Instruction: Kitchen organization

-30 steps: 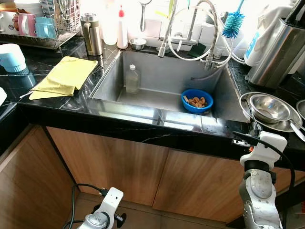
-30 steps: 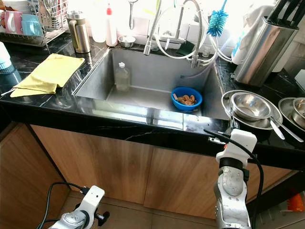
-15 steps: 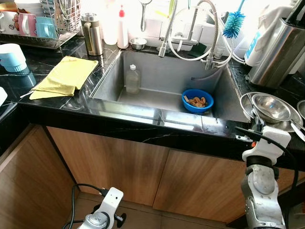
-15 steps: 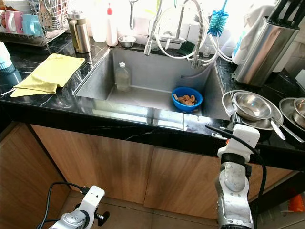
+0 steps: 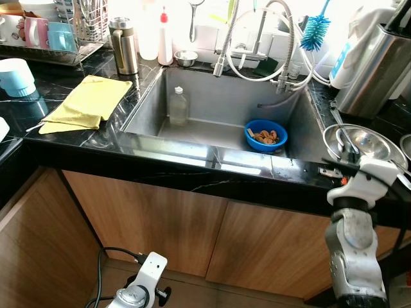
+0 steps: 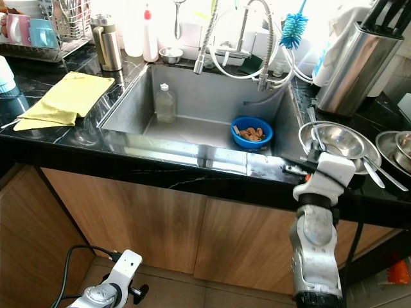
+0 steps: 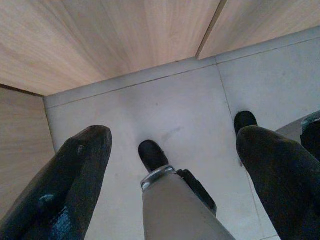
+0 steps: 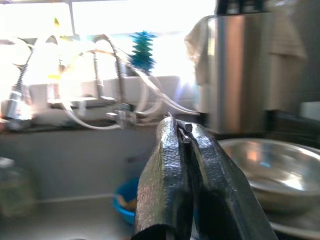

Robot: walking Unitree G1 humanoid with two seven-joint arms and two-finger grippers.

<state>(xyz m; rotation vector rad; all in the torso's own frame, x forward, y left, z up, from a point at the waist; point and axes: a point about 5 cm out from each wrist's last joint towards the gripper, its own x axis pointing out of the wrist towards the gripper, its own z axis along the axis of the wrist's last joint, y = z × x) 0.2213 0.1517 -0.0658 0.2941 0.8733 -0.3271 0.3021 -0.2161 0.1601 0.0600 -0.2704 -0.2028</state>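
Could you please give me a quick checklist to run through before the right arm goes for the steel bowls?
1. Right claw open for a grasp: not ok, its fingers are pressed shut.
2. Right claw near the steel bowls: ok, it is raised at the counter edge beside them.
3. Bowls steady: ok, they sit nested on the black counter right of the sink.
4. Utensil beside the bowls out of the way: cannot tell.
5. Left claw out of the way: ok, it hangs low over the floor, open.
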